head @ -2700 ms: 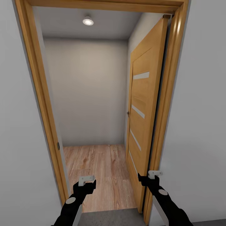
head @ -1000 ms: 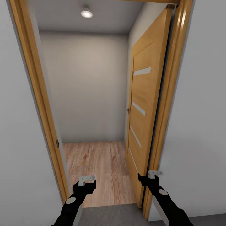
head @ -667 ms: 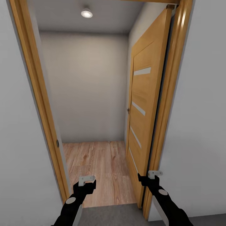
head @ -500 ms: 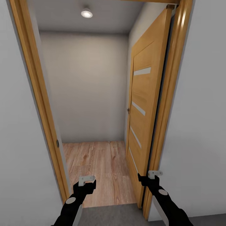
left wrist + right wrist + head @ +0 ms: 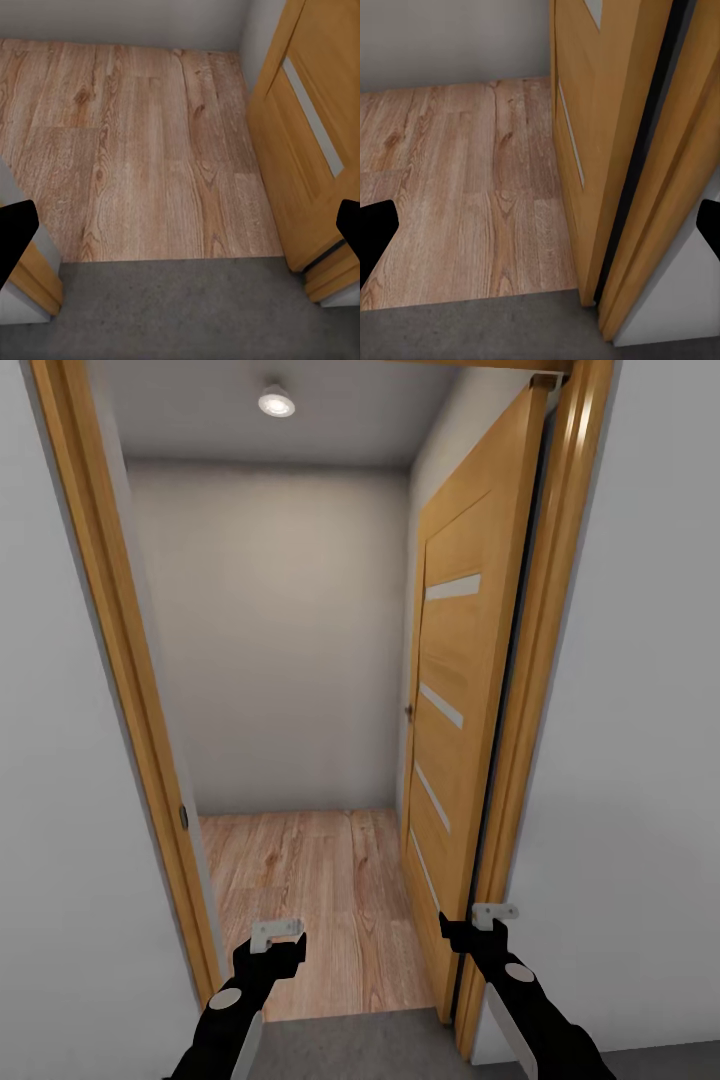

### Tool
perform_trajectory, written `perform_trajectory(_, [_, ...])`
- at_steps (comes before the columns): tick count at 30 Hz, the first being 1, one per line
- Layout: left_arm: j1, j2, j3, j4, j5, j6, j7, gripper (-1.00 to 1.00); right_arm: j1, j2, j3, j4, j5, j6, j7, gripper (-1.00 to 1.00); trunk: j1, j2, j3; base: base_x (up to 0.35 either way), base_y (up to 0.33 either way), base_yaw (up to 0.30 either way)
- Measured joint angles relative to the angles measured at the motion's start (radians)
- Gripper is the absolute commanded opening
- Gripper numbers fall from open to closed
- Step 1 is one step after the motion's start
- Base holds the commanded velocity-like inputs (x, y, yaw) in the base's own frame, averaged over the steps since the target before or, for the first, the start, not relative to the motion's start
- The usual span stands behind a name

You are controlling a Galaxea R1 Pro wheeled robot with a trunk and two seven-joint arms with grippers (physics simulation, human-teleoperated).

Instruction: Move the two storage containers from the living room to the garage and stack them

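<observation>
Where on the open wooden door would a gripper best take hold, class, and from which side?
Probably the small dark knob on the door's far free edge, approached from its slotted face, over the wood floor. The door stands swung inward, hinged at the near frame, and its flat panel offers nothing else to pinch.

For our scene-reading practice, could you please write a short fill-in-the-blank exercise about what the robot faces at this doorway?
1. The wooden door at the doorway stands ____.
2. Beyond the threshold the floor is light ____ planks.
3. The ceiling of the small room carries one round ____.
4. The left gripper and the right gripper both hold ____.

Missing words: open; wood; light; nothing
</observation>
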Motion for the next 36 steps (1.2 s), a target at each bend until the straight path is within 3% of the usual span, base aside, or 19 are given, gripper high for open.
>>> perform_trajectory(6, [0.0, 0.0, -0.001, 0.0, 0.0, 0.002, 0.001, 1.0, 0.0, 0.0, 0.0, 0.0, 0.0, 0.0, 0.0, 1.0, 0.0, 0.0, 0.0, 0.102, 0.0, 0.0])
perform_trajectory(19, [0.0, 0.0, -0.001, 0.0, 0.0, 0.003, 0.002, 1.0, 0.0, 0.0, 0.0, 0.0, 0.0, 0.0, 0.0, 1.0, -0.001, 0.0, 0.0, 0.298, 0.0, 0.0])
perform_trajectory(36, [0.0, 0.0, -0.001, 0.0, 0.0, 0.001, 0.002, 1.0, 0.0, 0.0, 0.0, 0.0, 0.0, 0.0, 0.0, 1.0, 0.0, 0.0, 0.0, 0.023, 0.0, 0.089])
